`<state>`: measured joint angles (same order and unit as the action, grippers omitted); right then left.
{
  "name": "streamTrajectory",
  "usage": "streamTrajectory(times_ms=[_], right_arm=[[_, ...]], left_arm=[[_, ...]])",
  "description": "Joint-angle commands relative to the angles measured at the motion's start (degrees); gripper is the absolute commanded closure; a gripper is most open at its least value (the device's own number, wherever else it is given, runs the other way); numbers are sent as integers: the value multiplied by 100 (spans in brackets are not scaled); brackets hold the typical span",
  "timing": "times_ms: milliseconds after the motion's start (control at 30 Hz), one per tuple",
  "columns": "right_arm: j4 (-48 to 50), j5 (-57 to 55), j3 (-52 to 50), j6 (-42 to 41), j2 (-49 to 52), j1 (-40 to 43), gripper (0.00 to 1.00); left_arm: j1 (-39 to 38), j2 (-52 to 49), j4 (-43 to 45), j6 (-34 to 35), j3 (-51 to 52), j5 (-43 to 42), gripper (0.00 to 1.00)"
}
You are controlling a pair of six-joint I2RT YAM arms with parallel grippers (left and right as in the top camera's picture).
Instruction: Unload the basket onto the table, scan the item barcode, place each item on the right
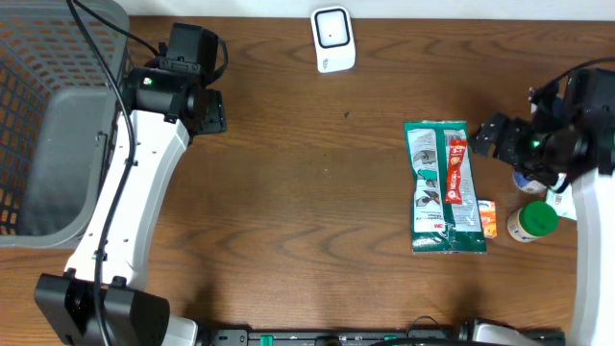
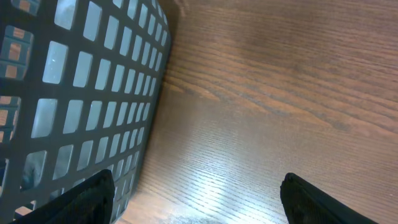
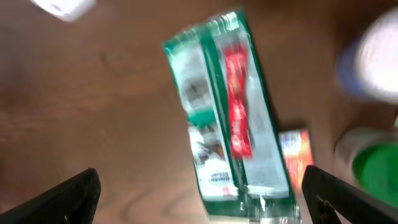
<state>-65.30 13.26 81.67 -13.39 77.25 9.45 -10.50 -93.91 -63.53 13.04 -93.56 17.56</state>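
The item, a green-and-white packet [image 1: 444, 187] with a red stick pack [image 1: 457, 173] on top, lies flat at the right of the table. In the blurred right wrist view the packet [image 3: 224, 112] sits ahead of and between my fingers. My right gripper [image 1: 487, 135] [image 3: 202, 205] hovers open just right of the packet's top corner, holding nothing. A white barcode scanner [image 1: 332, 38] stands at the far edge, centre. My left gripper [image 1: 211, 111] [image 2: 199, 211] is open and empty over bare wood beside the basket.
A dark mesh basket [image 1: 48, 115] [image 2: 81, 93] fills the left side. By the packet's right edge are a small orange box [image 1: 487, 219] [image 3: 295, 155], a green-lidded bottle [image 1: 531, 221] [image 3: 376, 168] and a blue-and-white container [image 1: 528, 181].
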Motion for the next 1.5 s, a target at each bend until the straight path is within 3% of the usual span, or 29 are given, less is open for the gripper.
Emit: streamTrajectory(times_ms=[0,133,233,433,600,1033,1267,1467], right_arm=[[520,-599,4,55,-787,-584,1],[2339,-1062,-597,1318,-2177,-1939,1],[3274,-1058,-1333,1539,-3038,-2236,1],[4544,-1016,-3515,1766,-5250,-2214,1],[5403,-994,-4784,1864,-6481,-1978,1],[8762,-455,-7128,2277,-7698,-1506,1],[9064,-507,-7814,2332,-7694,-1497,1],[8199,-529,-8135,2330,-7696,-1412,1]], left_arm=[[20,107,-33,-94,-20,116,19],[20,107,-33,-94,-20,116,19],[20,107,-33,-94,-20,116,19],[20,107,-33,-94,-20,116,19],[20,107,-33,-94,-20,116,19],[20,107,-33,-94,-20,116,19],[20,107,-33,-94,-20,116,19],[20,107,-33,-94,-20,116,19]])
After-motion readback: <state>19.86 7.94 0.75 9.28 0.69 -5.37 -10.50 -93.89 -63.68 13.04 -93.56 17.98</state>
